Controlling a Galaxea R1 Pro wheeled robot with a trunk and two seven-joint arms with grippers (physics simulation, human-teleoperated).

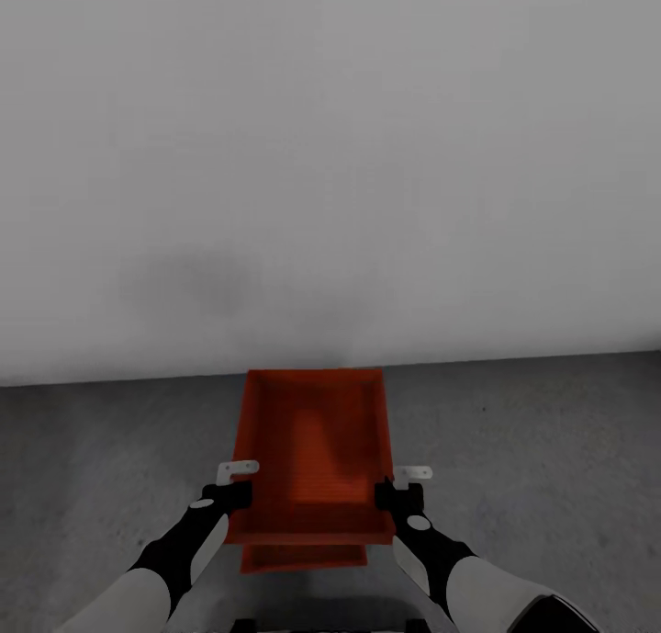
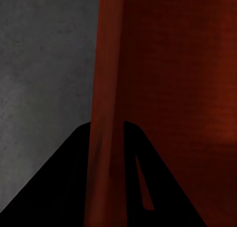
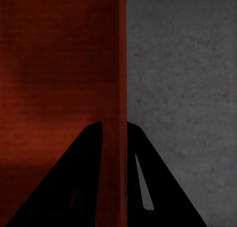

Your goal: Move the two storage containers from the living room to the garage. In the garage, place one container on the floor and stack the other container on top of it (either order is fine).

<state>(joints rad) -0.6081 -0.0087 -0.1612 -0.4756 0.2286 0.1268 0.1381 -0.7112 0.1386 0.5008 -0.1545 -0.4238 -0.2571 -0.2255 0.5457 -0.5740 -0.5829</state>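
Note:
An orange-red storage container [image 1: 312, 440] hangs in front of me over the dark grey garage floor [image 1: 532, 449], close to a white wall. My left gripper [image 1: 235, 488] is shut on its left wall and my right gripper [image 1: 402, 490] on its right wall. Below it, the near edge of a second container [image 1: 303, 557] sticks out; I cannot tell whether the two touch. In the left wrist view the thin red wall [image 2: 106, 78] runs between the black fingers [image 2: 59, 187] of the gripper [image 2: 106, 133]. The right wrist view shows the same, with the wall [image 3: 114, 64] in the gripper [image 3: 114, 130].
A plain white wall [image 1: 330, 155] rises just behind the containers and meets the concrete floor along a line across the view. Bare floor stretches to the left [image 1: 101, 468] and right of the containers.

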